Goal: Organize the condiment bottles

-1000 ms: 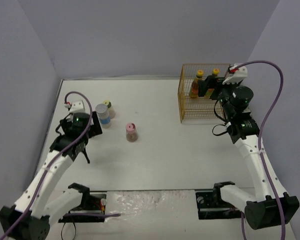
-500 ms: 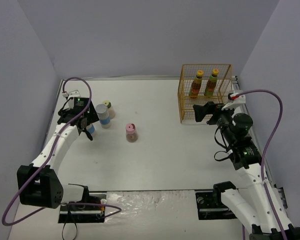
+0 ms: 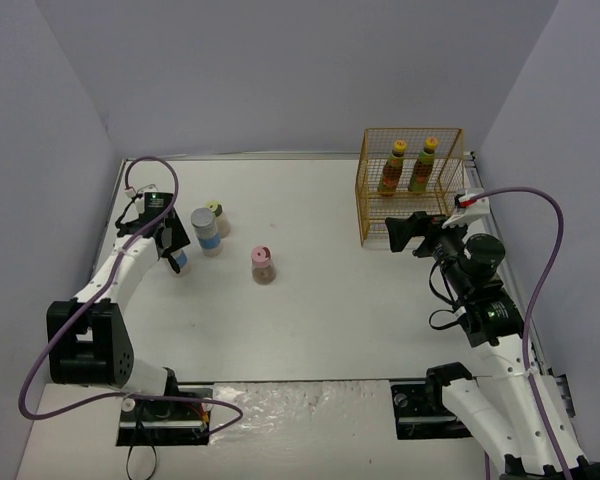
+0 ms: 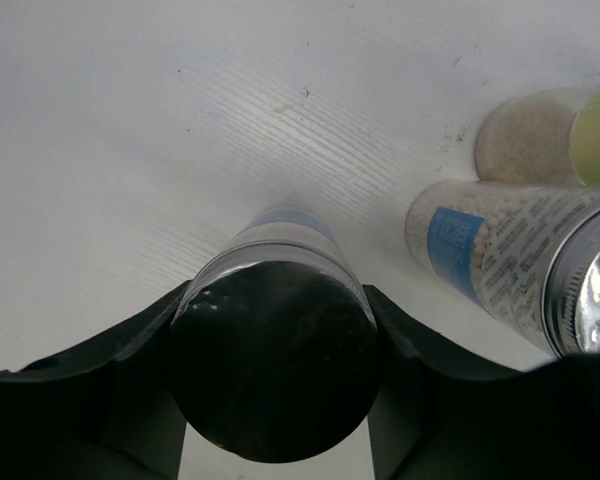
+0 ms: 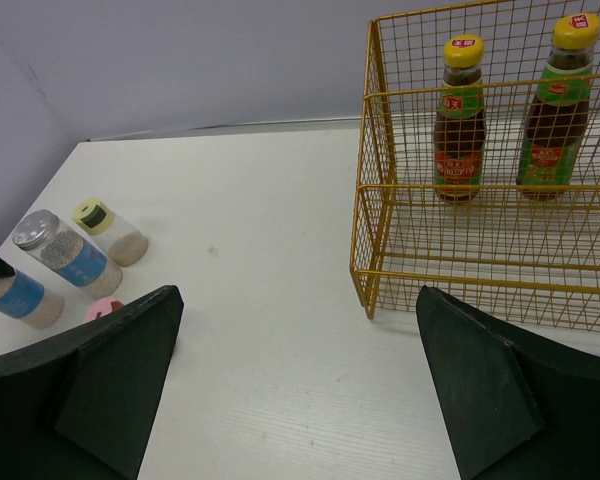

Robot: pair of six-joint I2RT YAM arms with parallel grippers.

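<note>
My left gripper (image 3: 172,250) (image 4: 275,300) is shut on a stout blue-labelled bottle (image 3: 180,263) (image 4: 280,240) (image 5: 15,295) standing at the table's far left; both fingers (image 4: 130,360) press its sides. Right beside it stand a second silver-lidded bottle (image 3: 206,230) (image 4: 510,270) (image 5: 60,250) and a yellow-green-capped bottle (image 3: 216,215) (image 4: 540,140) (image 5: 108,230). A pink-capped bottle (image 3: 263,264) (image 5: 105,308) stands alone further right. Two tall yellow-capped bottles (image 3: 393,167) (image 3: 422,165) (image 5: 459,120) (image 5: 552,115) stand in the basket. My right gripper (image 3: 410,230) (image 5: 298,292) is open, holding nothing, just in front of the basket.
The yellow wire basket (image 3: 362,200) (image 5: 368,180) stands at the back right, close to the right wall. Purple walls enclose the white table on three sides.
My left gripper moved in over the leftmost bottle and closed on it. The right arm drew back out of the basket, leaving the two tall bottles standing inside.
</note>
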